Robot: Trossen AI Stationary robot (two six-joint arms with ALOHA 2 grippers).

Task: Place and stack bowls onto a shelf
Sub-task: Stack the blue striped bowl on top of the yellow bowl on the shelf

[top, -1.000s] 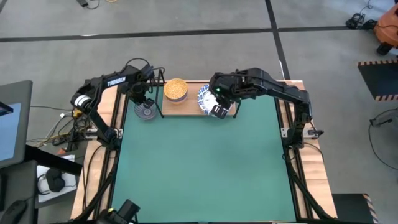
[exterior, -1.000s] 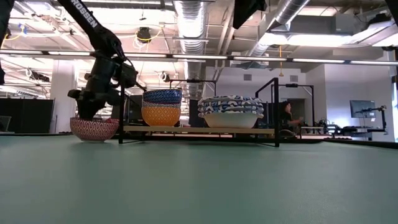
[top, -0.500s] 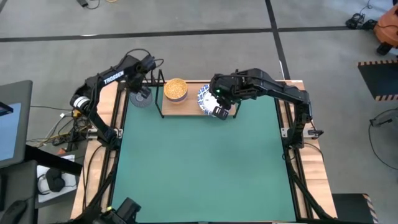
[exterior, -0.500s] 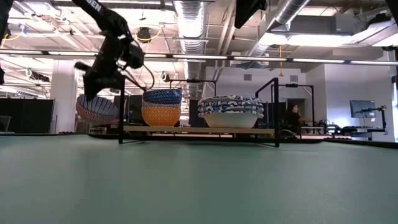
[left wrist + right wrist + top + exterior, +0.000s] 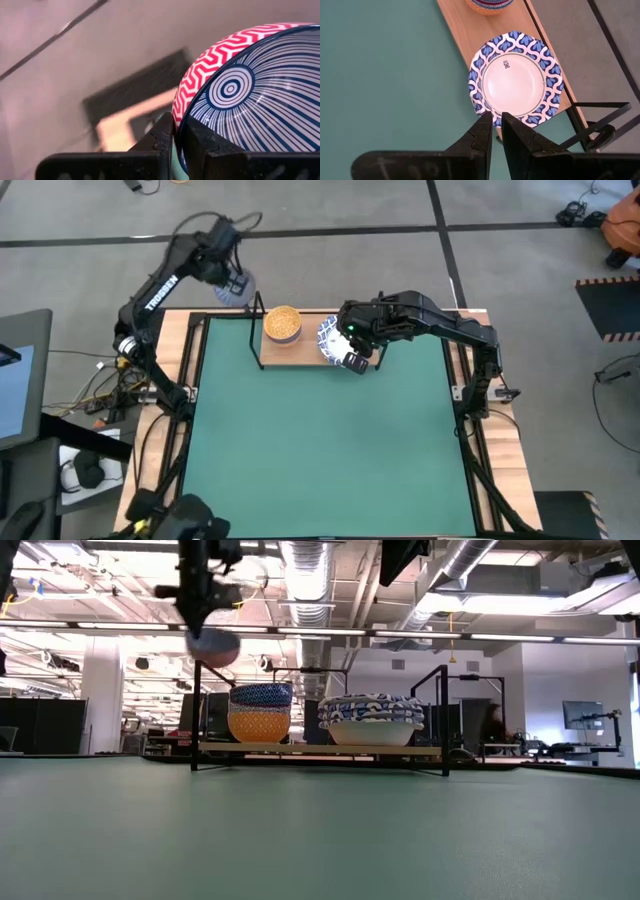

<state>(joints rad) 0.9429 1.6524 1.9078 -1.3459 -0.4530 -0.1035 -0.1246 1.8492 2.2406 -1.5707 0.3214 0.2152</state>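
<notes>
My left gripper point(image 5: 228, 278) is raised high over the shelf's left end and is shut on the red zigzag bowl point(image 5: 240, 90), whose inside is blue-striped; the low view shows that bowl point(image 5: 213, 645) above the shelf's top bar. The shelf point(image 5: 300, 352) is a wood board in a black frame at the mat's far edge. On it stand a blue bowl nested in a yellow one point(image 5: 260, 712) and a stack of white bowls with blue lattice rims point(image 5: 370, 720). My right gripper point(image 5: 497, 124) hovers slightly open above the near rim of that stack point(image 5: 514, 79), touching nothing. My left gripper pinches the red bowl's rim point(image 5: 181, 112), one finger inside the bowl and one on its red outer wall. The fingers point(image 5: 162, 135) come from above. The bowl is lifted clear and hangs tilted below the gripper.
The green mat point(image 5: 320, 440) covers the table in front of the shelf. The shelf's black posts point(image 5: 443, 715) and top bars stand around the bowls. The table's wooden borders point(image 5: 480, 430) run along both sides. A person point(image 5: 495, 725) shows in the room behind.
My left gripper has lifted the red bowl from the table left of the shelf, rising well above the shelf's frame and moving toward the far edge. The bowl has gone from standing on its base to hanging tilted in the air.
</notes>
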